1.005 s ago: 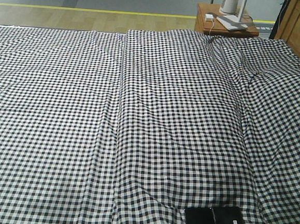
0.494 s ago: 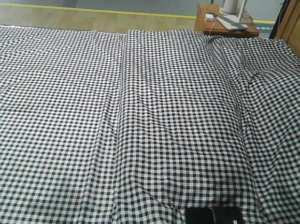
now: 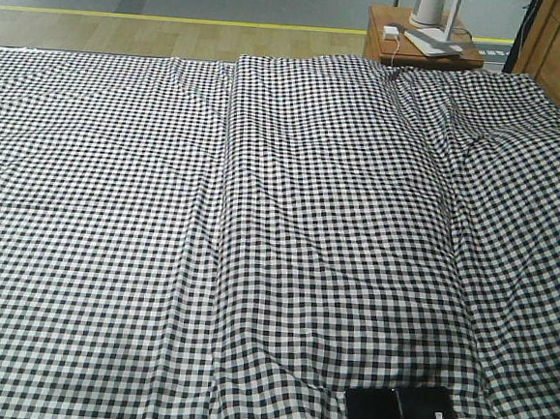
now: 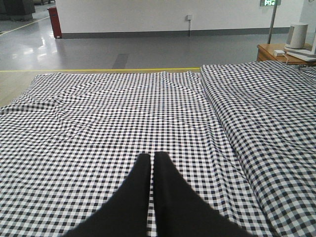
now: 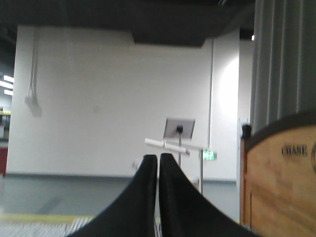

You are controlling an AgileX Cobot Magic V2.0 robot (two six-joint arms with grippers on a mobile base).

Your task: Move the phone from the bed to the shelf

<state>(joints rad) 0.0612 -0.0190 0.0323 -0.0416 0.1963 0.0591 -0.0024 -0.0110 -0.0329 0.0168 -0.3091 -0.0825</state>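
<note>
Left gripper (image 4: 150, 159): black fingers pinched together, empty, over the black-and-white gingham-sheeted bed (image 3: 111, 254); thin black glossy rectangular phone (image 3: 400, 411) lies flat on the sheet at the near right of the front view, long axis left-right, white sticker at its right end; in neither wrist view; right gripper (image 5: 158, 159) also clenched, empty, pointing at a white wall (image 5: 98, 98); right arm judged nearer.

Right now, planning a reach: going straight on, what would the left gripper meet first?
Most likely the checked bed stretching ahead of the left gripper; depth is hard to judge.
</note>
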